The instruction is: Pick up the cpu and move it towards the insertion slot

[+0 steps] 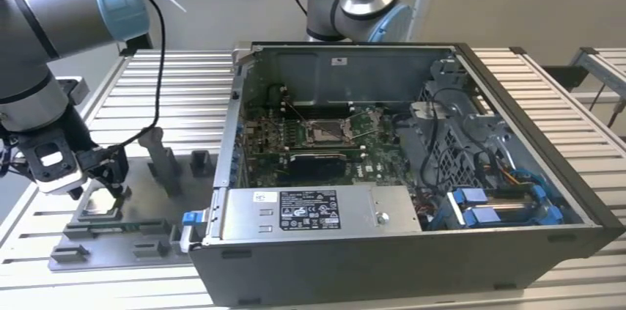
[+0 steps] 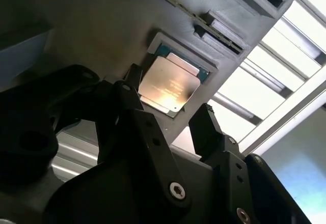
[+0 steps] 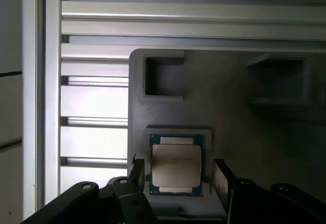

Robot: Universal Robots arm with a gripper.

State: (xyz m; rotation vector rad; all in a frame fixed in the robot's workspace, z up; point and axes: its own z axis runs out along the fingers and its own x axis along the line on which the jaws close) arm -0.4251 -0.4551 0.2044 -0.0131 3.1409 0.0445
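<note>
Cpu (image 3: 177,165) squarely beneath spread claw (image 3: 178,168)

- The cpu (image 3: 177,165): small thin square chip with its silvery-white metal face up and a narrow green edge showing around it. In the second wrist view the face catches a warm glare. It lies flat, seated in a shallow square recess of the grey fixture plate (image 3: 229,91). It sits between the spread fingers of my gripper (image 3: 178,175), one on either side, with a gap to each.
- The insertion slot (image 1: 328,130): square silver-framed socket with a dark centre and thin wire levers. It sits on the green circuit board (image 1: 264,141) inside the open computer case (image 1: 391,266), well apart from where I hang.
</note>
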